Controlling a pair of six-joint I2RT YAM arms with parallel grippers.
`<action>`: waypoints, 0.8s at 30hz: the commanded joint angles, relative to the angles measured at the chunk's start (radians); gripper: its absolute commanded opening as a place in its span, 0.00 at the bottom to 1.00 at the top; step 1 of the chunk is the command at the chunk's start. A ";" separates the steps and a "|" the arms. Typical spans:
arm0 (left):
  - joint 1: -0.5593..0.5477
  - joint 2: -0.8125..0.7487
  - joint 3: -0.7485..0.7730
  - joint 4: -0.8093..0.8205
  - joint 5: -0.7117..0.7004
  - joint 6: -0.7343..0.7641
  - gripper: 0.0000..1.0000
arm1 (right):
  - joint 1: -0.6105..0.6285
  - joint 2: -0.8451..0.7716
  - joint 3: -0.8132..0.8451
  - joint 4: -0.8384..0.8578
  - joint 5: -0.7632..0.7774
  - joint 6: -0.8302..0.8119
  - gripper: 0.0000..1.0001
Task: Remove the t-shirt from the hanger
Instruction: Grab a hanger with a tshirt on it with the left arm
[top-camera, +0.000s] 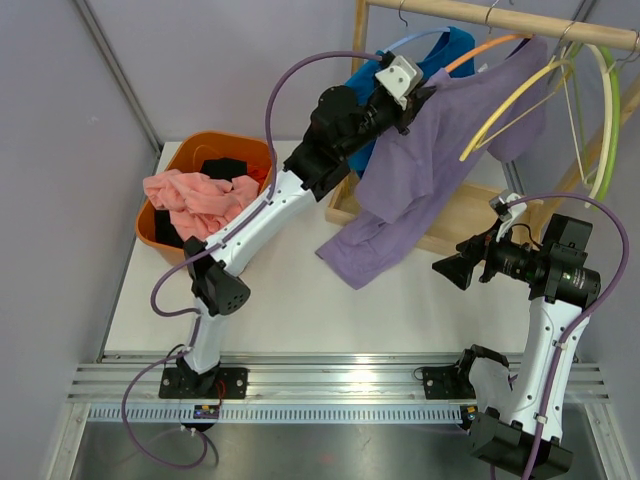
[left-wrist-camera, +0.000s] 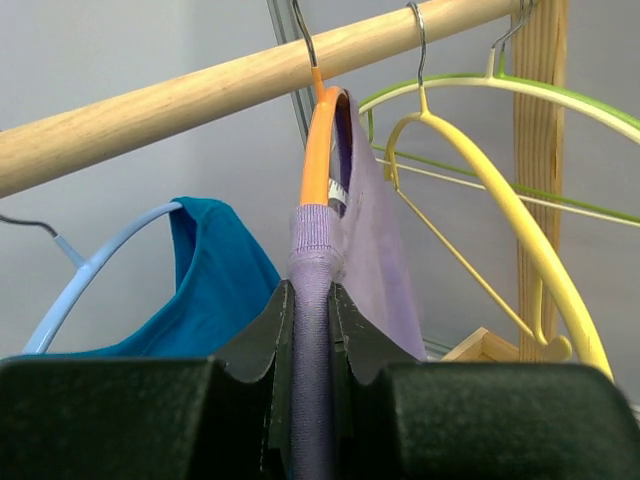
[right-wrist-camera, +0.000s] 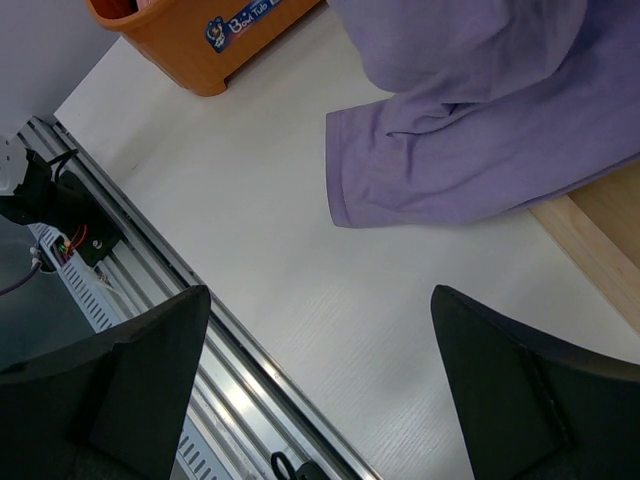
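A purple t-shirt (top-camera: 420, 170) hangs from an orange hanger (top-camera: 482, 50) on the wooden rail (top-camera: 500, 18). Its lower part trails down onto the table. My left gripper (top-camera: 415, 95) is raised at the shirt's neck. In the left wrist view the left gripper (left-wrist-camera: 312, 300) is shut on the t-shirt's (left-wrist-camera: 370, 250) ribbed collar, just below the orange hanger (left-wrist-camera: 318, 150). My right gripper (top-camera: 450, 270) hovers well above the table, right of the shirt's hem. It stands wide open (right-wrist-camera: 320, 292) with nothing in it, and the t-shirt's sleeve (right-wrist-camera: 480, 150) lies beyond it.
A blue shirt (left-wrist-camera: 215, 290) on a light blue hanger (left-wrist-camera: 95, 265) hangs left of the purple one. Yellow (left-wrist-camera: 520, 230) and green (left-wrist-camera: 500, 85) empty hangers hang to its right. An orange basket (top-camera: 220, 140) of clothes sits far left. The wooden rack base (top-camera: 470, 215) lies behind the shirt.
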 joint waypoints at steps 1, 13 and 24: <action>0.005 -0.149 -0.063 0.219 -0.025 0.038 0.00 | 0.005 -0.005 0.007 -0.005 -0.022 -0.044 0.99; 0.008 -0.565 -0.507 0.053 -0.084 0.055 0.00 | 0.005 0.041 0.110 -0.467 -0.089 -0.640 0.99; 0.009 -1.025 -1.050 -0.178 -0.147 -0.034 0.00 | 0.012 0.147 0.185 -0.483 -0.129 -0.639 1.00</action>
